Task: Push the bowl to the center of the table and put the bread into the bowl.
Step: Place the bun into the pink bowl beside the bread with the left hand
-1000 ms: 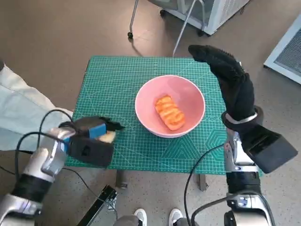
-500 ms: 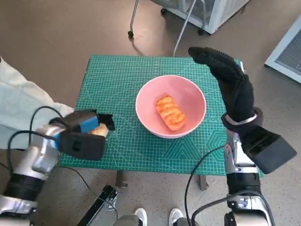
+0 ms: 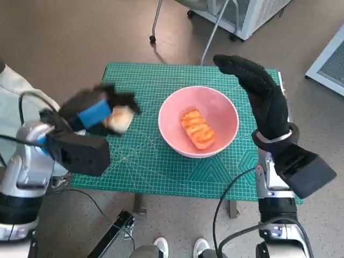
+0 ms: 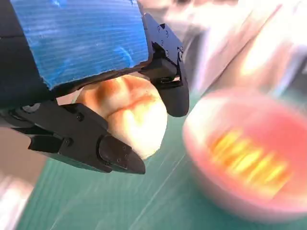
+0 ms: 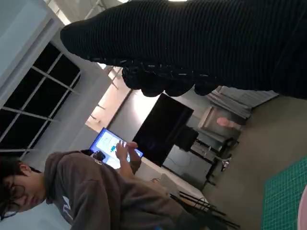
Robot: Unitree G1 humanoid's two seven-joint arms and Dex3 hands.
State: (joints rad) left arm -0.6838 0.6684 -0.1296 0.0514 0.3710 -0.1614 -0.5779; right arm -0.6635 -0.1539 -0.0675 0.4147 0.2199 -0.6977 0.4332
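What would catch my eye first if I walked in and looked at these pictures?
Probably the pink bowl near the middle of the green mat, with an orange glazed bread already lying inside it. Next, the left hand, blue tape across its back, holds a pale bread roll above the mat just beside the bowl. On the bowl's other side, the black-gloved right hand is raised with nothing in it.

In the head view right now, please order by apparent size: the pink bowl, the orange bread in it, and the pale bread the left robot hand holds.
1. Pink bowl, clearly largest.
2. Orange bread and pale bread: unsure. The pale one is blurred, partly hidden by the left robot hand, and raised nearer the camera.
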